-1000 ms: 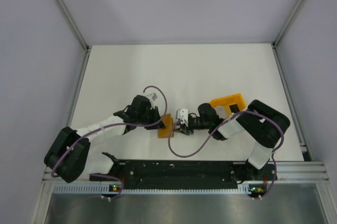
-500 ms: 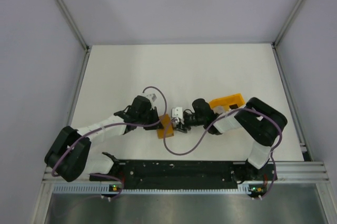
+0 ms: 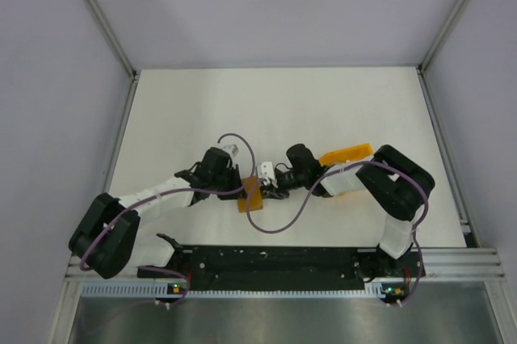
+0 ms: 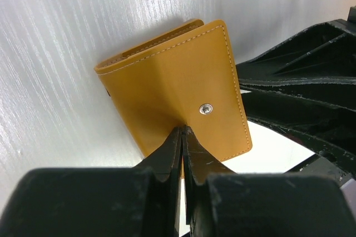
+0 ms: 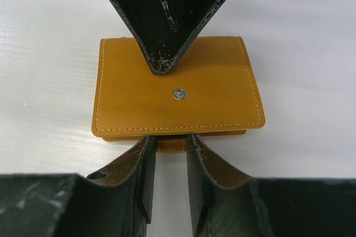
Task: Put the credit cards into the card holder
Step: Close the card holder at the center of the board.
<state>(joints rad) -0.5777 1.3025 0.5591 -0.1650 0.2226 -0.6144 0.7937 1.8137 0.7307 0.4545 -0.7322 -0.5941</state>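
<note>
Seen from above, the two arms meet nose to nose over the card holder (image 3: 252,199). It lies on the white table (image 3: 323,110) directly ahead of each claw, between the two. The fingertips cannot be made out from there, as the wrists cover them.

In the left wrist view, the left claw (image 4: 182,137) is seen clenched, its fingers pressed together with only a hairline between them. The tips are set on the holder's orange outer face, just past its nearest edge and just short of the metal snap stud (image 4: 206,109). Whether any leather is pinched between them cannot be told. The holder is folded closed, and a second leaf shows along its far edge.

In the right wrist view, the right claw (image 5: 169,164) is shown with its fingers parted at the holder's nearest edge. A narrow strip of orange is framed in the gap, and nothing is seen to be clamped. Straight ahead, the left claw's point is seen touching the top face, with the stud lying between the two claws.
</note>
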